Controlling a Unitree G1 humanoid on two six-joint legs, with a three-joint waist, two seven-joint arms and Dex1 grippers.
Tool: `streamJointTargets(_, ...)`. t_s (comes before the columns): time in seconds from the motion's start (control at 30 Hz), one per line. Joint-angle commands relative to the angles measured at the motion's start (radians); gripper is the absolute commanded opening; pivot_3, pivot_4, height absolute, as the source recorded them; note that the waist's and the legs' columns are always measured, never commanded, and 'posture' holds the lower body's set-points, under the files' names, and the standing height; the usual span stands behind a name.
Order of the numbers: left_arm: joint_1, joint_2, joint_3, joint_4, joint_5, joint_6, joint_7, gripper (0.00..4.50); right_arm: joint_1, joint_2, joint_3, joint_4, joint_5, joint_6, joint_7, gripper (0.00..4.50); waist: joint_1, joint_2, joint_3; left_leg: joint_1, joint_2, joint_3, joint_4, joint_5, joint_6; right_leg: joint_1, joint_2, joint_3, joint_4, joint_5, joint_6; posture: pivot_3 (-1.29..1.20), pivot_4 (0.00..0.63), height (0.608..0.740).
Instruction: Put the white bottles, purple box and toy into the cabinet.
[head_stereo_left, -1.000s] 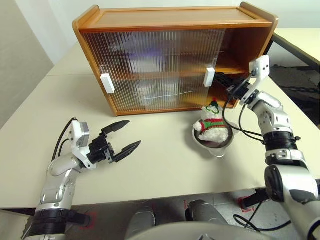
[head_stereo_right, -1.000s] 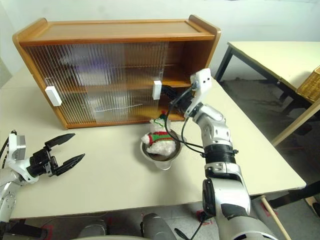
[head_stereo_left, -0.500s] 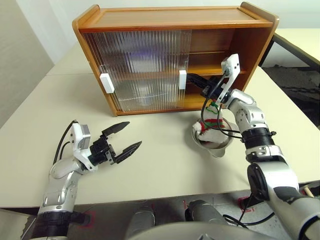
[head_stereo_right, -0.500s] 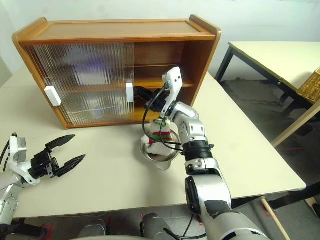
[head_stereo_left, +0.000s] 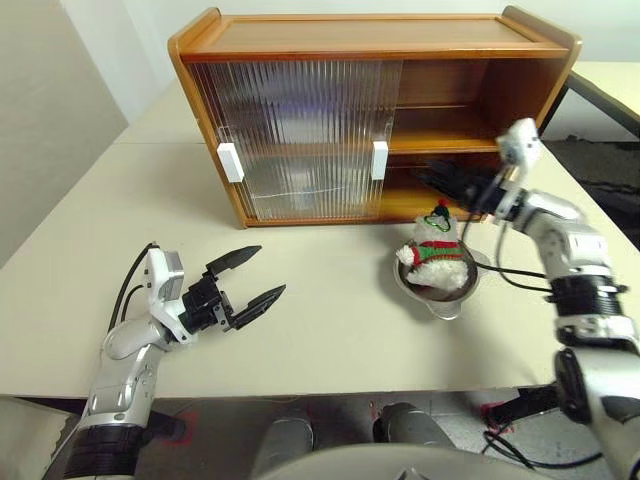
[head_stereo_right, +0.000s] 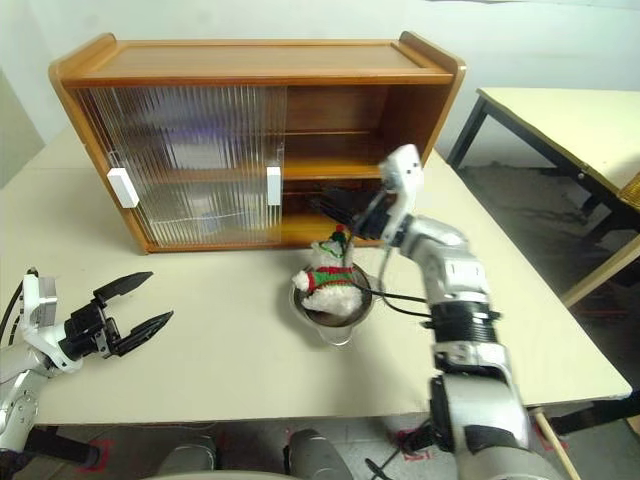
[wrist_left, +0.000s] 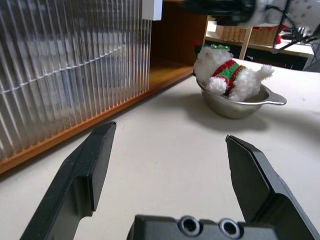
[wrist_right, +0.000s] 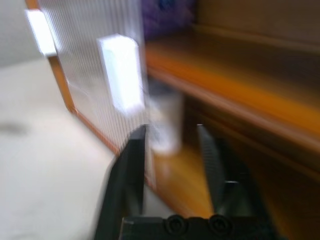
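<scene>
The cabinet (head_stereo_left: 370, 35) stands at the back of the table, its right half open. The toy (head_stereo_left: 437, 250) lies in a steel bowl (head_stereo_left: 440, 295) in front of that opening. My right gripper (head_stereo_left: 425, 177) points level into the lower shelf, just right of the door's white handle (head_stereo_left: 380, 160), open and holding nothing. The purple box (wrist_right: 167, 10) shows as a purple patch on the upper shelf behind the ribbed door. A blurred white bottle (wrist_right: 165, 125) stands on the lower shelf by the door's edge. My left gripper (head_stereo_left: 268, 270) hovers open over the table, front left.
The sliding door (head_stereo_left: 300, 130) covers the cabinet's left and middle, with a second white handle (head_stereo_left: 230, 162) at its left end. Bare table (head_stereo_left: 330, 330) lies between my left gripper and the bowl. Another table (head_stereo_right: 560, 110) stands off to the right.
The sliding door has moved left, opening the cabinet's right side. My right gripper has let go of the handle, drawn back to the right and opened. The left arm has stayed still.
</scene>
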Motion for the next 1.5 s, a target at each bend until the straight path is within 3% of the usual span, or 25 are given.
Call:
streamJointTargets(0.03,-0.002,0.007,-0.004,-0.002,0.007,0.002,-0.002,4.50,0.044,-0.113,-0.038,-0.087,0.053,0.151,0.050,3.17,0.000,0.000,0.000,0.000,-0.001,0.000,0.000,0.000,0.000,0.000,0.000,0.000,0.000,0.000,0.001,-0.11,0.007,0.740)
streamJointTargets(0.13,-0.012,0.011,-0.009,-0.016,0.005,0.018,0.004,4.50,0.082,-0.223,-0.071,-0.226,0.152,0.403,0.057,4.34,-0.002,0.000,0.000,0.001,-0.002,0.002,0.001,0.000,0.000,0.001,0.000,0.001,0.000,-0.001,0.002,-0.12,0.006,0.740)
streamJointTargets(0.23,-0.023,0.016,-0.011,-0.029,0.003,0.035,0.007,4.50,0.114,-0.307,-0.092,-0.393,0.262,0.664,0.021,4.43,-0.008,0.000,0.000,0.002,-0.003,0.004,0.001,0.001,0.000,0.002,0.001,0.002,0.001,-0.002,0.004,-0.12,0.005,0.740)
streamJointTargets(0.33,-0.030,0.021,-0.011,-0.040,0.001,0.049,0.011,4.50,0.137,-0.339,-0.083,-0.502,0.296,0.807,-0.042,4.43,-0.011,-0.002,0.000,0.002,-0.004,0.004,0.002,0.001,0.000,0.003,0.001,0.002,0.001,-0.007,0.013,-0.13,0.006,0.740)
streamJointTargets(0.5,-0.034,0.028,-0.014,-0.071,-0.002,0.076,0.021,4.50,0.132,-0.271,-0.068,-0.609,0.310,0.952,-0.188,4.43,-0.017,-0.004,-0.001,0.001,-0.004,0.004,0.003,0.000,0.001,0.002,0.000,0.003,0.001,-0.008,0.015,-0.13,0.004,0.740)
streamJointTargets(0.87,-0.021,0.040,-0.006,-0.146,-0.004,0.133,0.048,4.50,0.121,-0.159,0.005,-0.615,0.253,1.080,-0.401,4.43,-0.020,-0.004,-0.003,0.000,-0.004,0.001,0.000,0.000,0.003,0.000,0.000,0.003,0.001,-0.008,0.015,-0.11,0.001,0.740)
streamJointTargets(1.5,-0.014,0.055,-0.070,-0.092,0.008,0.142,-0.094,4.50,0.058,-0.041,0.003,-0.632,0.239,1.152,-0.535,4.43,-0.017,-0.003,-0.004,0.000,-0.004,-0.002,-0.001,0.000,0.003,-0.001,0.000,0.002,0.002,-0.008,0.016,-0.09,0.000,0.740)
